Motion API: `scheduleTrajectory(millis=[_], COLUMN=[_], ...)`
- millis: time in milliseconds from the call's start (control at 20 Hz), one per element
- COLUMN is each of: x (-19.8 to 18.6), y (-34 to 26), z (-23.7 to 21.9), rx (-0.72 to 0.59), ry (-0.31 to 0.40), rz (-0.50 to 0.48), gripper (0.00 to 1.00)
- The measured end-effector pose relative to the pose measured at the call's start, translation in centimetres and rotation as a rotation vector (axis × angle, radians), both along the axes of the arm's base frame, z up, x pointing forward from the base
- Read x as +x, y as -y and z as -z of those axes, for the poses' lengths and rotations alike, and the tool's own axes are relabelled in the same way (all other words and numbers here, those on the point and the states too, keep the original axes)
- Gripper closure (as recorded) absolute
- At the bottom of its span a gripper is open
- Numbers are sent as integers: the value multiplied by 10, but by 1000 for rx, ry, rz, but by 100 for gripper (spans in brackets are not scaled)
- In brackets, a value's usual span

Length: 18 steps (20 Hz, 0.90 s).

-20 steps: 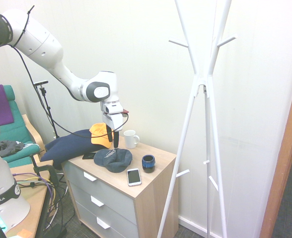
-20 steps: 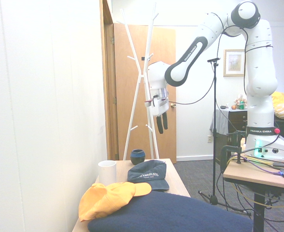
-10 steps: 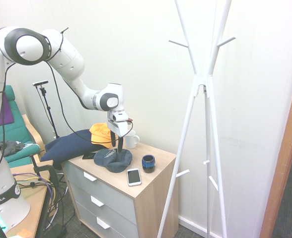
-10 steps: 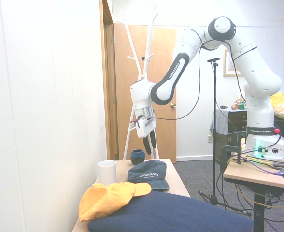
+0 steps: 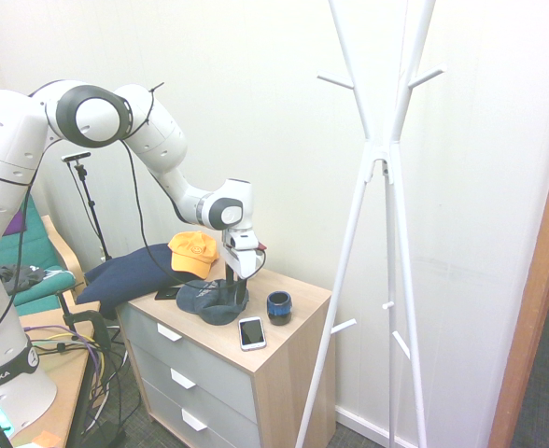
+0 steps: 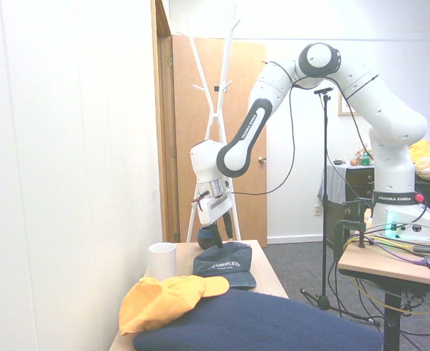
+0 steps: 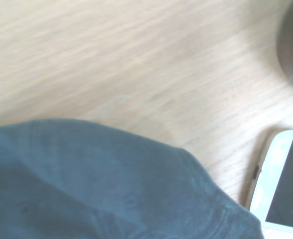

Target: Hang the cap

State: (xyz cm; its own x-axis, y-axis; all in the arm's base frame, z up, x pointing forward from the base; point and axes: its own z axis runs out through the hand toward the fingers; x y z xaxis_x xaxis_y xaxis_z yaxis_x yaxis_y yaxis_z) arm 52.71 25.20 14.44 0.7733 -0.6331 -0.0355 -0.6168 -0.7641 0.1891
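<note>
Wood-topped drawer chest (image 5: 284, 347) stands against a white wall, with a white coat stand (image 5: 379, 168) just beside it. On the top lies the cap (image 5: 209, 301), slate-blue, crown up, brim toward the chest's front edge; the second exterior view shows pale lettering on its front panel (image 6: 227, 265). The gripper (image 5: 239, 297) is down at the cap's crown, fingers pointing downward and wide apart, their tips at or in the fabric (not pinching any cloth). In the wrist view the cap (image 7: 106, 184) fills the lower part of the frame, bare wood beyond it.

Near the cap: a white smartphone (image 5: 251, 332) toward the front edge, a small dark blue pot (image 5: 278, 306) beside it, a white mug (image 6: 161, 260) toward the wall. An orange-yellow cap (image 5: 192, 254) rests on a large navy cushion (image 5: 130, 273) at the chest's far end. A green chair (image 5: 32, 252) sits behind.
</note>
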Motion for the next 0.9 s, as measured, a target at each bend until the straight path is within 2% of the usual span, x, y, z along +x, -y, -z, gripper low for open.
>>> scheduleTrajectory(millis=[50,100,900], x=[0,0,-1], y=[1,2,1], z=[2,4,7], rx=[2,3,34], ry=[-6,-11,-7], rz=[0,-2,12], gripper=[0,100,100])
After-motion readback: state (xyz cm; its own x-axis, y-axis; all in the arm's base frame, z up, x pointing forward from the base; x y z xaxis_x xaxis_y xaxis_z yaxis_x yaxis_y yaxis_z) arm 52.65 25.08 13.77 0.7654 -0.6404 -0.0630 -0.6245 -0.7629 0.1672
